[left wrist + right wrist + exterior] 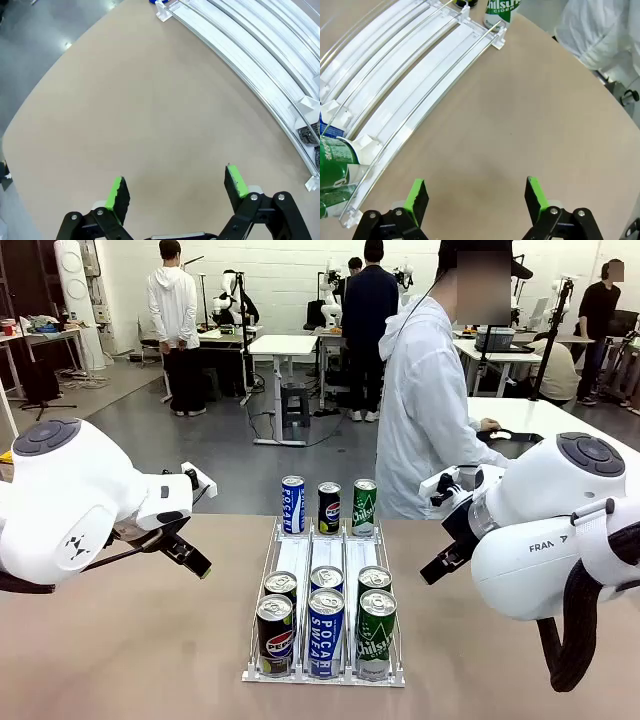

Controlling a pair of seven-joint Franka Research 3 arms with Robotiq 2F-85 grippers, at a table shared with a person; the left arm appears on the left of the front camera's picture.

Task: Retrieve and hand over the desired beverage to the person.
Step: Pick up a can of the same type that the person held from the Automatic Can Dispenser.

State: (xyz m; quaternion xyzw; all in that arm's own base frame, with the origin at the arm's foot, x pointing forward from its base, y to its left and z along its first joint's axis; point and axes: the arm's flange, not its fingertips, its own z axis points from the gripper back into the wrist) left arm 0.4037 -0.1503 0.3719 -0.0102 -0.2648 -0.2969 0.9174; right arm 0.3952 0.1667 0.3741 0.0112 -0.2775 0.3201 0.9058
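Beverage cans stand in a white three-lane rack (300, 558) mid-table. At its far end are a blue Pocari Sweat can (292, 504), a Pepsi can (329, 507) and a green cider can (365, 506). Pepsi (276, 633), Pocari (325, 632) and cider (376, 635) cans fill the near end, with another row behind them. Nothing shows which beverage is desired. The person (425, 410) in a white jacket stands at the far side, one hand on a side table. My left gripper (195, 562) (176, 190) hovers open left of the rack. My right gripper (432, 572) (476, 196) hovers open on the right, empty.
The left wrist view has the rack's rails (250, 55) at upper right over bare tabletop. In the right wrist view the rack (420, 85) curves along the left, with a green can (335, 165) at its near end and the person's jacket (600, 35) beyond the table edge.
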